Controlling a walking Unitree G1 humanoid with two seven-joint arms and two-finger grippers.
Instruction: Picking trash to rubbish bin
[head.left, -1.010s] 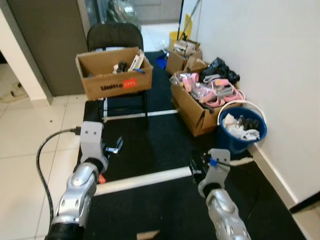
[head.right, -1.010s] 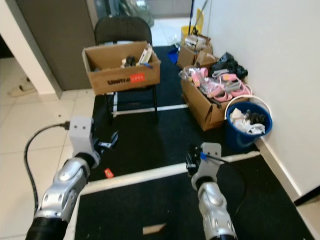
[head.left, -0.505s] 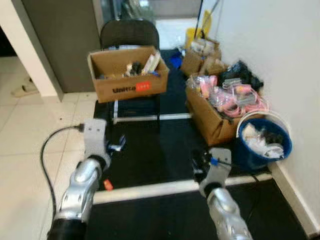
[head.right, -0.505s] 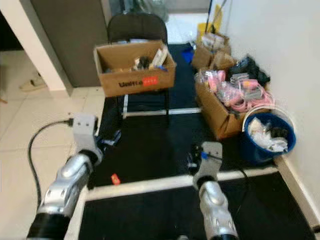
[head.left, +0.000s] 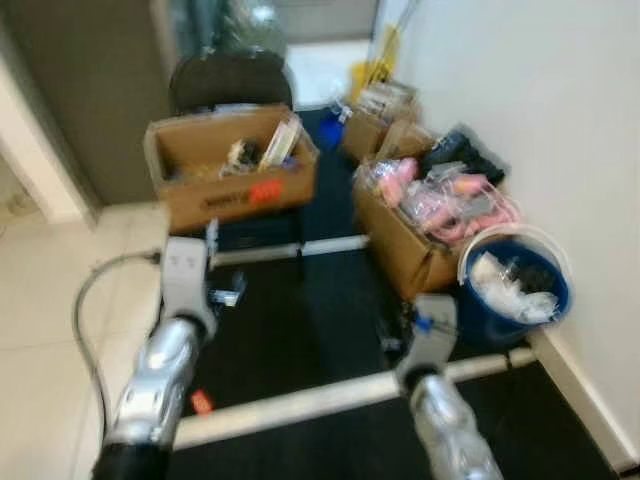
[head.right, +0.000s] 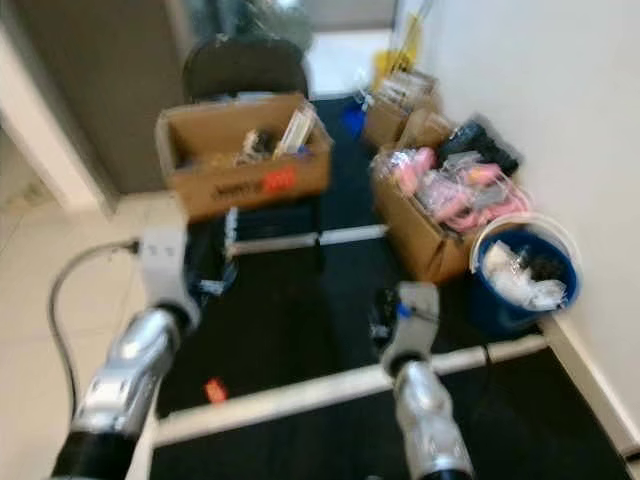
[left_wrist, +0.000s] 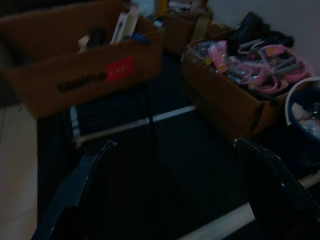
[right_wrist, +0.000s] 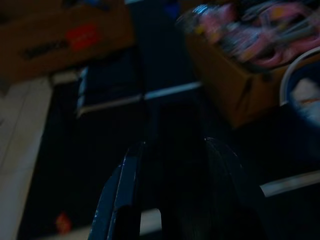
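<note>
Head views blurred; whole scene has shifted since 0.5 s ago, so the camera moved, not the things. Landmark: blue bin (head.left: 515, 290) by the white wall, white trash inside, heaped to about the rim.

Left gripper (left_wrist: 170, 190): held above the black mat (head.left: 300, 320), well left of the bin, jaws spread wide, nothing between them. Same pose relative to the body as in the earlier frames.

Right gripper (right_wrist: 170, 195): above the mat, just left of the bin, jaws apart by a narrower gap, empty. Also unchanged.

Red scrap (head.left: 201, 402) lies on the mat well left of the bin, near the white strip (head.left: 300, 398), below the left arm. It sat at the same spot by the strip before.

Open box (head.left: 420, 225) of pink items touches the bin's far-left side. A second box (head.left: 230, 170) rests on a black chair (head.left: 230, 80), farther left and behind.
</note>
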